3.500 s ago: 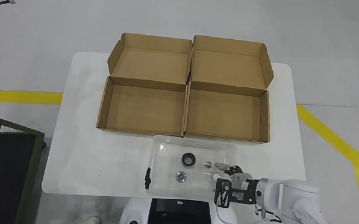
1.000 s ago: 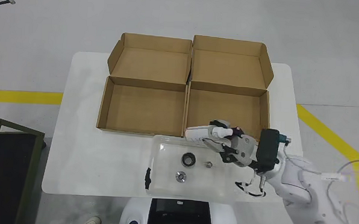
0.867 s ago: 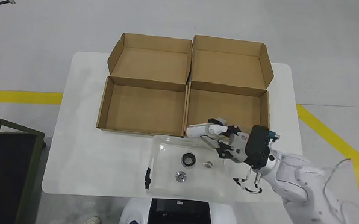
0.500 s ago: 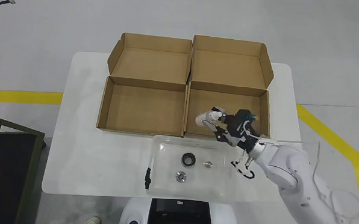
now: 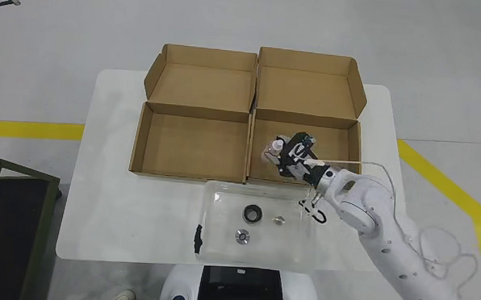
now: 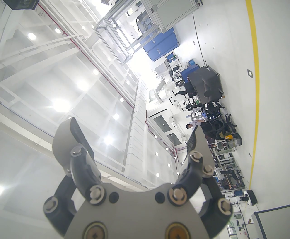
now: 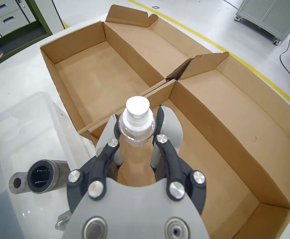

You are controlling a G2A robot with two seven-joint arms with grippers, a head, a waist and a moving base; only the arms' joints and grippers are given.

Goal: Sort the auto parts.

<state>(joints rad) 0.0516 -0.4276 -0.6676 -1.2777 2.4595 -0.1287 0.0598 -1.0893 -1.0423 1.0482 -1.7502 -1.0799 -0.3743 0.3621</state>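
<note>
My right gripper point(image 7: 137, 130) is shut on a small clear part with a white cap point(image 7: 137, 113). In the top view the right gripper point(image 5: 289, 152) holds this part point(image 5: 274, 148) above the near left corner of the right cardboard box point(image 5: 325, 158). The left cardboard box point(image 5: 188, 148) stands beside it. On the near side of the gripper, a clear tray point(image 5: 303, 195) holds a black ring point(image 5: 253, 213), a round metal part point(image 5: 242, 236) and a small metal piece point(image 5: 279, 220). A metal bearing cylinder point(image 7: 42, 176) lies in the tray point(image 7: 27, 113). My left gripper point(image 6: 134, 126) is open, holds nothing and points up at the ceiling.
Both boxes have their lids point(image 5: 308, 80) folded open toward the far side of the white table point(image 5: 110, 185). A small black object point(image 5: 196, 238) lies at the tray's near left corner. Bare table surface lies left and right of the tray.
The right gripper has lifted the clear part out of the tray and carried it away from the robot, over the near edge of the right box.
</note>
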